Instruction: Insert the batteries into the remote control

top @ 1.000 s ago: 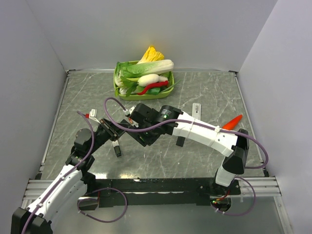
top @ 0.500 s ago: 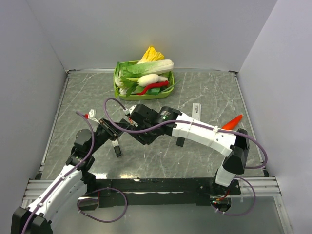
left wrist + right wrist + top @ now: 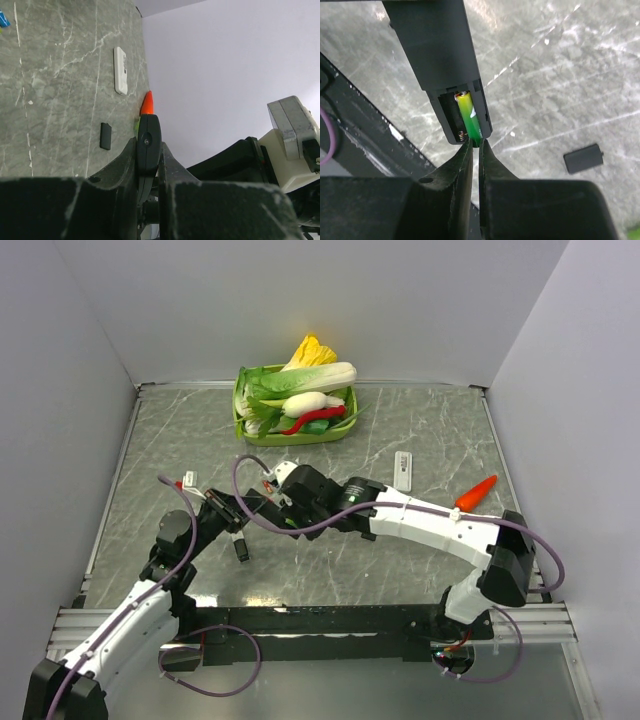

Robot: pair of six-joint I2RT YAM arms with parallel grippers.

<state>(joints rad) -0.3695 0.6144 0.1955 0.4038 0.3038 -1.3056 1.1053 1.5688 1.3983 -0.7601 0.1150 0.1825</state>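
My left gripper [image 3: 148,150] is shut on the black remote control [image 3: 149,131], seen edge-on between its fingers. In the right wrist view the remote [image 3: 435,45] has its battery bay uncovered, with a green and yellow battery [image 3: 469,117] lying in one slot and the slot beside it bare. My right gripper [image 3: 475,142] is shut to a thin slit, its tips against the battery's near end. From above, both grippers meet at the remote [image 3: 241,548], the left gripper [image 3: 230,520] beside the right gripper [image 3: 262,512]. A small blue battery [image 3: 3,20] lies on the table.
The black battery cover [image 3: 583,158] lies flat on the table. A white remote [image 3: 403,470] and an orange carrot [image 3: 477,490] lie to the right. A green basket [image 3: 240,425] of vegetables stands at the back. A small red and white camera sits on my left arm.
My right arm has shifted slightly right and lowered, bringing its gripper up against the remote. The left arm and remote have shifted only slightly.
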